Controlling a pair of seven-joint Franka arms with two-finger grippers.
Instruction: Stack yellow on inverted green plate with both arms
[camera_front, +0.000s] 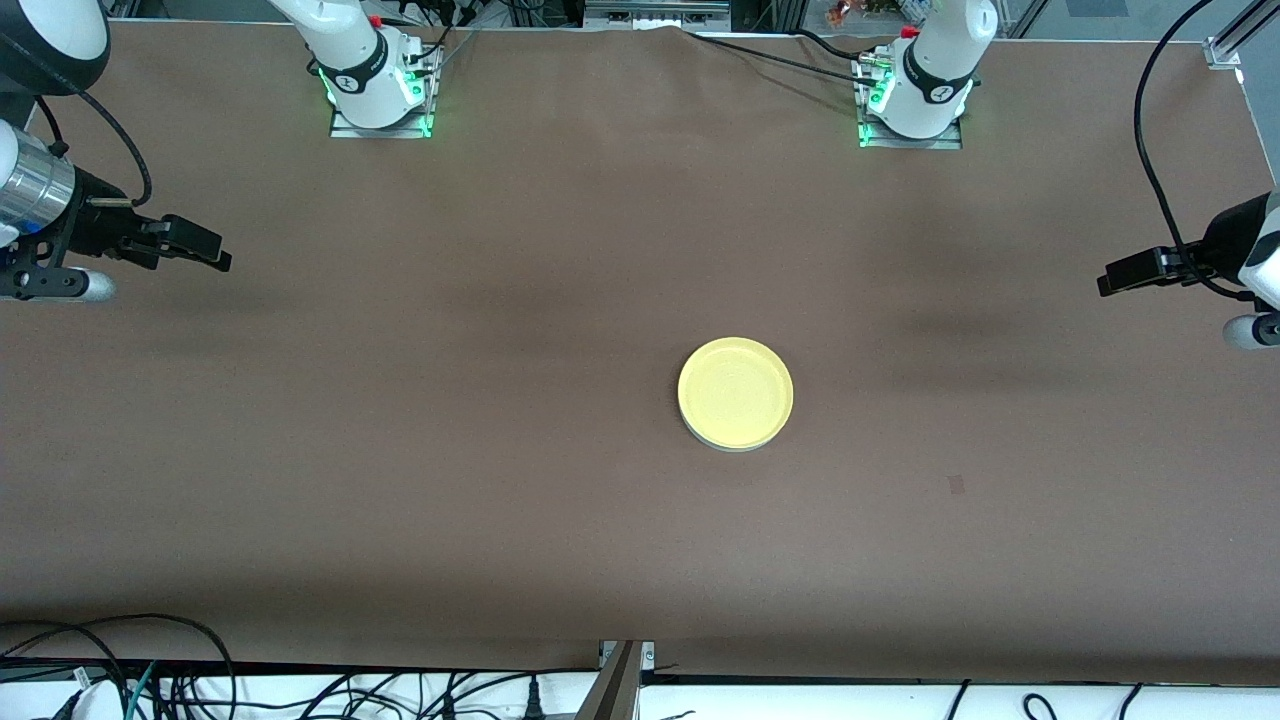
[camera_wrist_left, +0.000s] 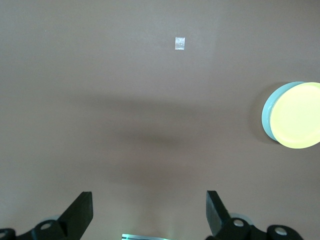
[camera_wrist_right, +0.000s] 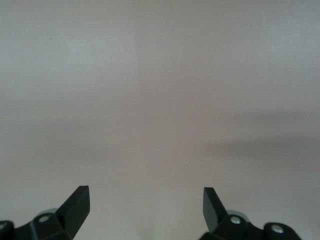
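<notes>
**Stack looks done, both arms parked wide**

Sweeping across the front view from its left edge, you meet the right gripper (camera_front: 205, 250) first, hanging over bare table (camera_front: 400, 450) at the right arm's end. Its wrist view shows the jaws spread wide with nothing between them.

Next comes a broad stretch of brown cover, then the yellow (camera_front: 735, 392) plate, sitting upright on the green plate (camera_wrist_left: 266, 114) toward the left arm's side of the middle. Only a thin pale sliver of green peeks out around its rim, clearest in the left wrist view, so the stack is slightly off-centre. By that look, you can judge the task as good as finished.

Past the plates lies a small tape mark (camera_front: 956, 485), nearer the front camera. At the view's right edge the left gripper (camera_front: 1125, 275) hangs over the table's end, jaws wide apart and empty too.

What could spoil things from here: any low sweep of either arm toward the middle would likely catch the raised rim and slide the yellow plate off, since it rests loose on a smooth underside. The offset makes that easier.

You have plenty of room. Open cover surrounds the stack on every side, and both grippers hang well apart from it. Mind the cables (camera_front: 1160, 150) trailing near the left arm.
</notes>
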